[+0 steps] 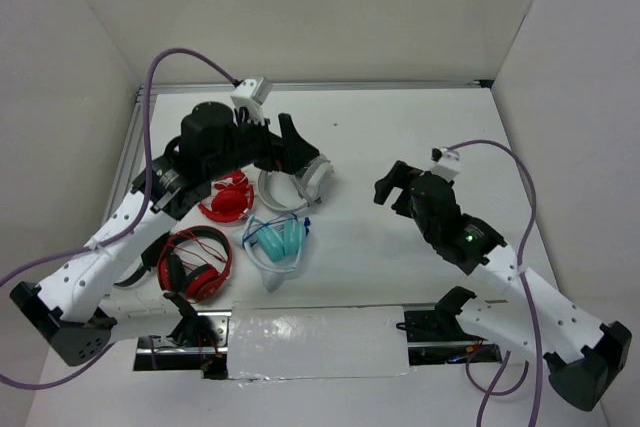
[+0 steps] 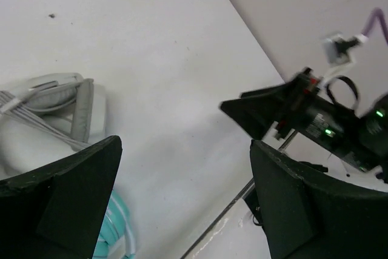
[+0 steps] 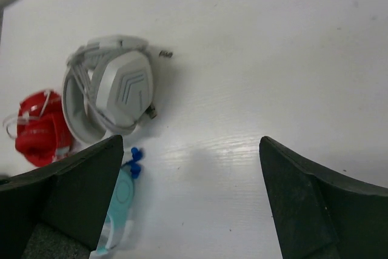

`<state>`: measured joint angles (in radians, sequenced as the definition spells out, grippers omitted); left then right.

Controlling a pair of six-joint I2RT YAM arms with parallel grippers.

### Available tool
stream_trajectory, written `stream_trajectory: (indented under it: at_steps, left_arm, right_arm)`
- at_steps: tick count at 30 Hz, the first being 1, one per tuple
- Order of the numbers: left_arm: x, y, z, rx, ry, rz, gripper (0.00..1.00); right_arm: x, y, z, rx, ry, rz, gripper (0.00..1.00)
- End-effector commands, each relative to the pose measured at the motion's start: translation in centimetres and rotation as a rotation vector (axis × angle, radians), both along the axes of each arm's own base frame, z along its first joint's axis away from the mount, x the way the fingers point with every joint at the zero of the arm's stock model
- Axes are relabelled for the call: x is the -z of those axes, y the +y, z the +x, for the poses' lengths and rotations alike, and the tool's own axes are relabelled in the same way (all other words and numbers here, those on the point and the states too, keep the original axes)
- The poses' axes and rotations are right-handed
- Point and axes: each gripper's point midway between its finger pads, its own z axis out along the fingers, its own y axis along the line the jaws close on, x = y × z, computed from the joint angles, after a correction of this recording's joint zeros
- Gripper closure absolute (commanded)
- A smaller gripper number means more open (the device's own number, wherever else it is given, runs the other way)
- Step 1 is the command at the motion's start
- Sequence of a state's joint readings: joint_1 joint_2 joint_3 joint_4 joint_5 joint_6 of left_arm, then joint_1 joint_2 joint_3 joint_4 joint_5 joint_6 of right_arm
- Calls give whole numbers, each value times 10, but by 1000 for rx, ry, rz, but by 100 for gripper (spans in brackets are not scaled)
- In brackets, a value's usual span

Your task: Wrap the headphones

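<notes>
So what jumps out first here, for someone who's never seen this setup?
A huddle of headphones left of centre: the teal headphones in front, a red pair and a second red pair to their left, a grey-white pair behind. Both arms' pincers stand open and empty: the left pincer by the grey-white pair, the right pincer over the table.

left gripper (image 2: 185, 150) jaws wide apart above table (image 2: 163, 47); grey-white headphones (image 2: 60, 104) far left, teal headphones (image 2: 116, 230) at bottom edge, right arm (image 2: 327, 125) at right.

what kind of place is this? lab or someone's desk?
Probably a lab robot cell: white table boxed in by plain white panels, left arm and right arm mounted at its near edge, teal headphones and grey-white headphones as props.
</notes>
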<state>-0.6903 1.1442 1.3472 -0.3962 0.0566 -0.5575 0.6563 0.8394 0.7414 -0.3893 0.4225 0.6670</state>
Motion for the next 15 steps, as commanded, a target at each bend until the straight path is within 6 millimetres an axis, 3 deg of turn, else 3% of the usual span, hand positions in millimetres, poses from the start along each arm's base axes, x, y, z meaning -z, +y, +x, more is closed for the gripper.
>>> stream_trajectory:
  at_steps: [1, 2, 6, 11, 15]
  left_arm:
    - [11, 5, 7, 93, 83, 38, 1]
    - [16, 14, 16, 73, 96, 29, 1]
    - [6, 36, 21, 25, 38, -12, 1]
    - [7, 68, 34, -97, 33, -6, 1]
    - [5, 74, 35, -88, 15, -21, 1]
  right_arm:
    - [-8, -51, -9, 265, -28, 18, 0]
    - [-18, -64, -13, 328, -61, 49, 0]
    - [-28, -93, -30, 442, -85, 83, 0]
    - [-43, -116, -41, 524, -136, 104, 0]
    - [-51, -122, -43, 544, -157, 102, 0]
